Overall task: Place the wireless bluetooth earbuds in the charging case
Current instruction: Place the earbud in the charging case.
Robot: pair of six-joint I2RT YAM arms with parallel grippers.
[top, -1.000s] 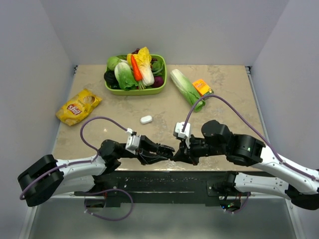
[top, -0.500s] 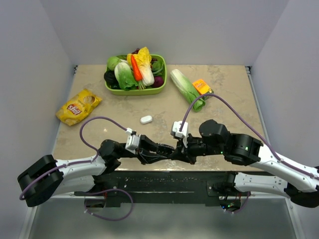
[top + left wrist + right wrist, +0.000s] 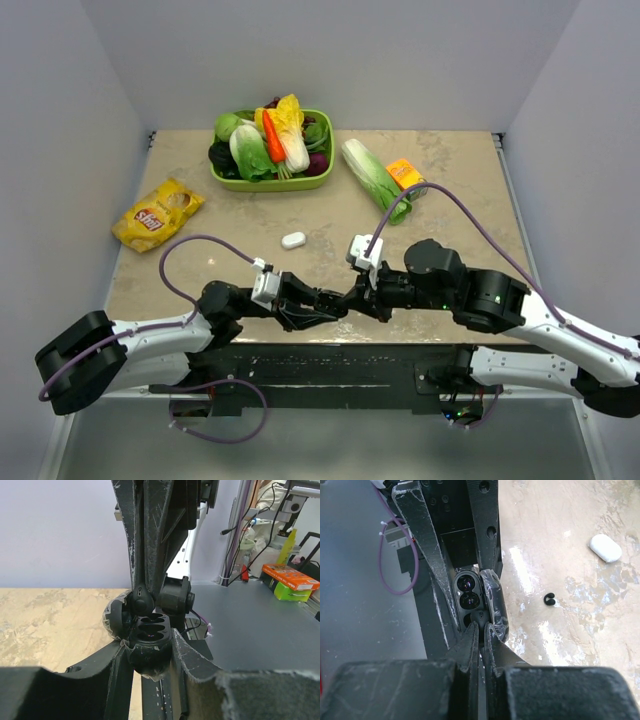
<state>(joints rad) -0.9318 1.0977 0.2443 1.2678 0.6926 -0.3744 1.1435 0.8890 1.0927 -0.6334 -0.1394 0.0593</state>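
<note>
My left gripper (image 3: 333,304) is shut on the open black charging case (image 3: 150,632), held above the table's near edge. The case's slots face up between the left fingers (image 3: 192,662). My right gripper (image 3: 352,298) comes down onto the case from the right. It is shut on a black earbud (image 3: 481,616), which sits at the case's end slot. The earbud also shows in the left wrist view (image 3: 141,599), touching the case's rim. In the right wrist view the case (image 3: 468,591) shows two glossy slots, with its lid (image 3: 496,605) open to the right. The white earbuds are not in view.
A white oval case (image 3: 293,240) and a small black C-shaped piece (image 3: 549,600) lie on the table beyond the grippers. A green basket (image 3: 225,180) of vegetables, a loose cabbage (image 3: 372,178), an orange box (image 3: 404,174) and a yellow chip bag (image 3: 156,213) lie farther back.
My right gripper moved a little left toward the case, then back slightly and up, still holding the earbud. My left arm and the case have not moved.
</note>
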